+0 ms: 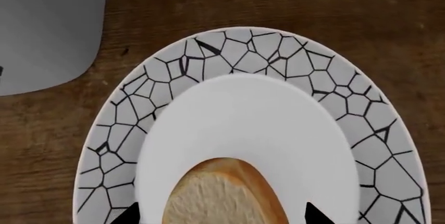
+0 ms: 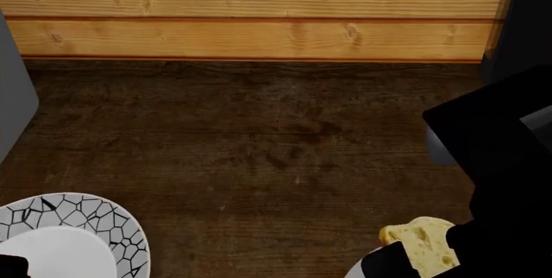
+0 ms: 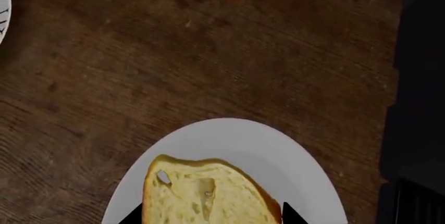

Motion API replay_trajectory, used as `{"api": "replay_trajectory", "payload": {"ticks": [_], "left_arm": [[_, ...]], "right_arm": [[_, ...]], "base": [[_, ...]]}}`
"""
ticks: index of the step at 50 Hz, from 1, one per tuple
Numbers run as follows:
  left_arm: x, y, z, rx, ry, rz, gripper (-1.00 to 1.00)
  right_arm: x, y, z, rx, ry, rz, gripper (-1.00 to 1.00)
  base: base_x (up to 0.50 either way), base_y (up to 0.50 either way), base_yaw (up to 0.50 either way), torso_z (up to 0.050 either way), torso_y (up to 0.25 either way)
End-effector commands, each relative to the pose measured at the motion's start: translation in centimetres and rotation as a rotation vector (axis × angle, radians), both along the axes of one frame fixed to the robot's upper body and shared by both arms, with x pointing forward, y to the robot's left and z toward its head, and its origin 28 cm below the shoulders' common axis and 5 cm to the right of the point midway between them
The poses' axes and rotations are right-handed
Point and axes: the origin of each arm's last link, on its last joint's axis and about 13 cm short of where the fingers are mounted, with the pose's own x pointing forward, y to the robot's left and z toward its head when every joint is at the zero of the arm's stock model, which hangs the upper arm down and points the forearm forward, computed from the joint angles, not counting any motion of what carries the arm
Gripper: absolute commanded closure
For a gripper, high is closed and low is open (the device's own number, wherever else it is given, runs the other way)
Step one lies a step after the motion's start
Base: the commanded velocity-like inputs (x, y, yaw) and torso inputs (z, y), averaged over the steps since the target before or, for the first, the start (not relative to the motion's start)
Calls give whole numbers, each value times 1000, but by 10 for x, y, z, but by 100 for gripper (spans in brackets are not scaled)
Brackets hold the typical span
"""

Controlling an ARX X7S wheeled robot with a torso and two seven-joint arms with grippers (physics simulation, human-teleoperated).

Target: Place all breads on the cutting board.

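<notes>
A bread (image 1: 222,193) with a golden-brown crust lies on the white middle of a plate with a black crackle-patterned rim (image 1: 278,57), also visible at the head view's lower left (image 2: 86,216). My left gripper (image 1: 224,216) stands open around this bread, with a gap on each side. A pale cream slice with air holes (image 3: 205,193) lies over a plain white plate (image 3: 230,135). My right gripper (image 3: 212,216) has its fingertips against both edges of the slice. The slice (image 2: 427,242) shows beside my right arm (image 2: 500,181). The cutting board is out of view.
The dark wooden tabletop (image 2: 276,136) runs back to a light plank wall (image 2: 258,13). A grey block (image 1: 41,26) stands next to the patterned plate. A black body (image 3: 417,78) rises beside the white plate.
</notes>
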Motion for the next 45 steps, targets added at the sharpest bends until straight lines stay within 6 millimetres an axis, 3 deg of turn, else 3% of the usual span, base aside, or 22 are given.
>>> {"api": "replay_trajectory", "payload": {"ticks": [1, 27, 28, 33, 35, 39, 42, 45], "left_arm": [[1, 0, -13, -5, 31, -1, -100], [8, -1, -42, -19, 94, -2, -100], [8, -2, -40, -19, 94, -3, 100], [7, -3, -29, -25, 63, -27, 100], [10, -3, -11, -41, 10, -42, 100], [13, -4, 13, -44, -64, -59, 100], [6, -7, 37, -64, -174, -107, 100], [-1, -8, 64, -56, -296, -135, 100]], "right_arm": [[-1, -1, -3, 0, -1, 9, 100], [0, 2, -4, -7, 1, 16, 100], [0, 1, -4, -8, 0, 16, 100], [-1, 0, 3, -10, -22, 12, 100], [-2, -2, 16, 0, -62, 2, 100], [-5, -2, 20, 30, -72, 4, 100], [-6, -3, 23, 50, -117, 0, 100], [-10, -4, 39, 81, -187, -11, 100]], "base": [[0, 0, 0, 0, 0], [0, 0, 0, 0, 0], [0, 0, 0, 0, 0], [0, 0, -1, 0, 0], [0, 0, 0, 0, 0], [0, 0, 0, 0, 0], [0, 0, 0, 0, 0], [0, 0, 0, 0, 3]]}}
